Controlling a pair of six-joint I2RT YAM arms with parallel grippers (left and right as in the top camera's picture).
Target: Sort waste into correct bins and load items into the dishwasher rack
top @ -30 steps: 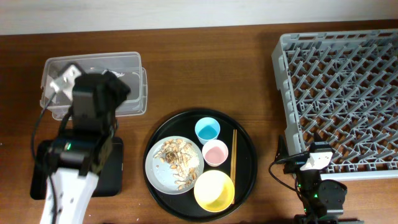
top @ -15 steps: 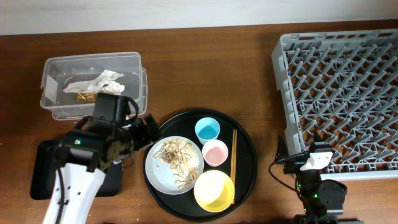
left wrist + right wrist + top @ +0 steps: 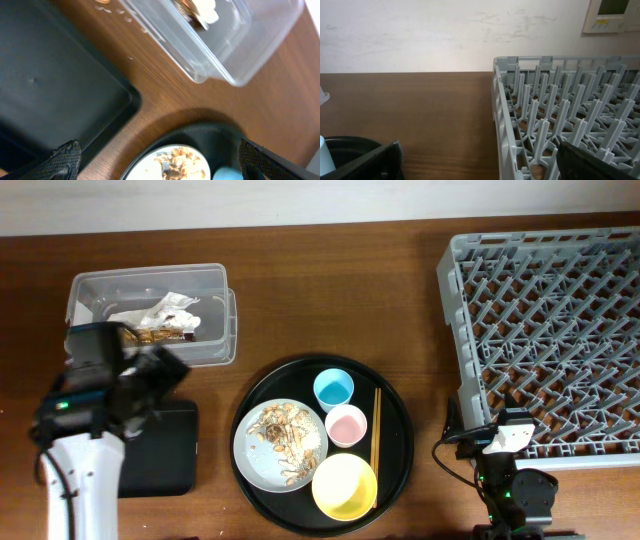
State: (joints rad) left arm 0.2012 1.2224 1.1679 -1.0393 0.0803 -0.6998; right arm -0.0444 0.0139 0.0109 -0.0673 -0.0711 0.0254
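Found wrapper [image 3: 150, 318] lying inside clear tub [image 3: 150, 276]; scraps [image 3: 285, 438] on grey plate [image 3: 248, 452], not yet binned. Saw left end effector [image 3: 159, 159] spread wide, holding nothing, above worktop [image 3: 330, 290] between tub and shallow black tray [image 3: 165, 448]. Logged right end effector [image 3: 481, 162] equally wide, empty, beside rack [image 3: 447, 300]. Judged waste sorting half done. Next, presumably: grip plate rim, tip scraps into black tray without spilling.

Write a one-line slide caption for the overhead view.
Wrapper in clear tub; blue cup, pink cup, bowl, plate, chopsticks on round black tray.

Tub [image 3: 100, 288] clear glossy plastic; table [image 3: 330, 290] wood-grain (slight sheen).
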